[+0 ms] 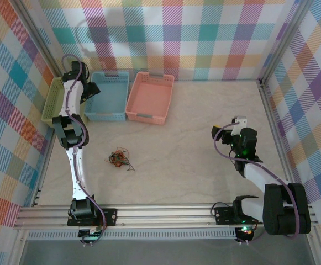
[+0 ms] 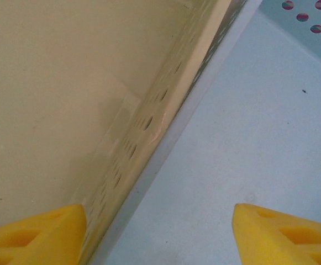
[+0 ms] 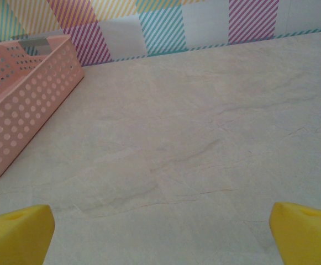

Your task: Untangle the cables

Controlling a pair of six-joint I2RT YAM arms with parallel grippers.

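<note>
Bright, even overhead light leaves only faint, soft-edged shadows on the table (image 1: 193, 165). Just ahead of the left gripper (image 2: 160, 237), the green basket (image 2: 149, 121) wall is in focus, its holes distinct. Ahead of the right gripper (image 3: 160, 232), the pink basket (image 3: 27, 105) looks sharp, and the near yellow fingertips (image 3: 16, 232) are slightly blurred.

From above, the cables (image 1: 120, 159) form a knot too small to separate strand from strand. My left arm (image 1: 77, 165) covers part of the green basket (image 1: 50, 102). My right wrist camera cuts the pink basket (image 3: 27, 94) at its left edge.
</note>
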